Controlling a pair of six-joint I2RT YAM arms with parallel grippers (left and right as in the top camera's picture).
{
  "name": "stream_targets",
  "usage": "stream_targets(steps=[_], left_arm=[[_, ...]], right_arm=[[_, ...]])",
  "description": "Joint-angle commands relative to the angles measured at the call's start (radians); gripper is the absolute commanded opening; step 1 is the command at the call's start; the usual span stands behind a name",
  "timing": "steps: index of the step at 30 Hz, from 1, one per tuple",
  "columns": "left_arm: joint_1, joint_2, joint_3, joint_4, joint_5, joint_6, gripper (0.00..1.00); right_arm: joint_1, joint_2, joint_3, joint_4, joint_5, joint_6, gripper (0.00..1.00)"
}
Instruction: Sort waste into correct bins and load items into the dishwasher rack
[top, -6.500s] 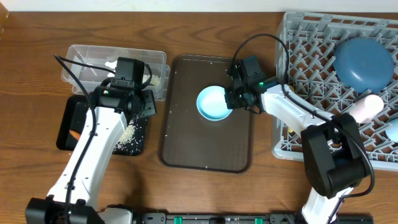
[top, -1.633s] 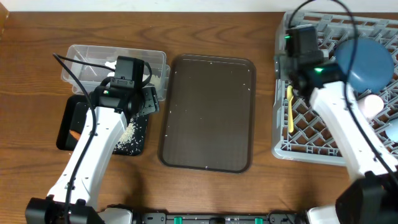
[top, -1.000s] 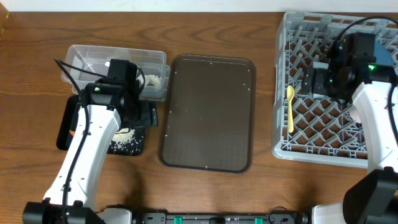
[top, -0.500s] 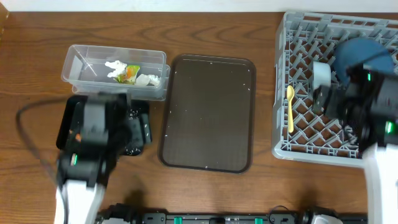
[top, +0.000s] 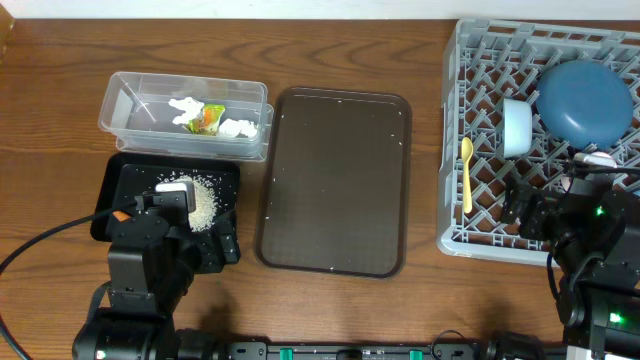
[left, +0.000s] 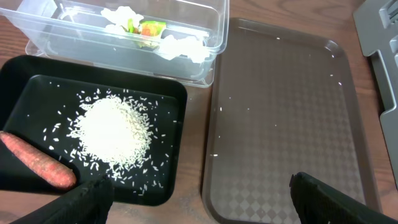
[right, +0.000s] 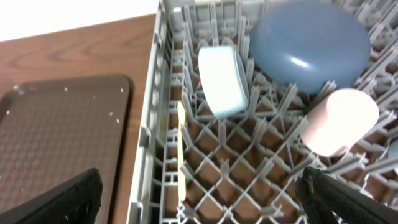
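The clear tub (top: 185, 115) holds white tissue bits (left: 180, 46) and the orange-yellow-green wrapper (left: 149, 28). Loose rice (left: 115, 127) and the carrot-like stick (left: 37, 168) lie in the black tray (left: 180, 137). In the grey rack (top: 455, 215) are the dark blue plate (top: 585, 100), the bowl (top: 516, 127) on edge, the yellow spoon (top: 466, 175) and the pink cup (right: 339, 121). My left gripper (left: 202, 199) hangs open and empty over the gap between the black tray and the brown tray. My right gripper (right: 199, 199) is open and empty above the rack's front left.
The large dark brown serving tray (top: 335, 180) lies between the bins and the rack, with a few stray rice grains on it. Both arms sit low at the table's front edge, the left arm (top: 150, 275) below the black tray, the right arm (top: 590, 240) over the rack's front.
The bowl went from the brown tray into the rack. Both arms have since pulled back to the front edge, uncovering the bins and the plate. The left gripper's fingers spread a little wider.
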Motion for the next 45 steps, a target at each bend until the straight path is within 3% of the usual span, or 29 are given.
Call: stream_targets(steps=[1,25,31,34,45], left_arm=[[0.005,-0.003,-0.004,0.002,-0.005,0.014,0.93],[0.005,-0.003,-0.004,0.002,-0.005,0.014,0.94],[0.005,-0.003,-0.004,0.002,-0.005,0.014,0.94],[0.005,-0.003,-0.004,0.002,-0.005,0.014,0.93],[0.005,-0.003,-0.004,0.002,-0.005,0.014,0.94]], right_arm=[[-0.01,-0.002,-0.01,-0.03,-0.003,0.002,0.99],[-0.007,-0.009,-0.019,-0.223,-0.003,0.002,0.99],[0.08,-0.095,-0.027,-0.242,0.053,-0.002,0.99],[0.144,-0.169,-0.068,-0.164,0.083,-0.002,0.99],[0.186,-0.5,-0.531,0.457,0.084,0.0,0.99]])
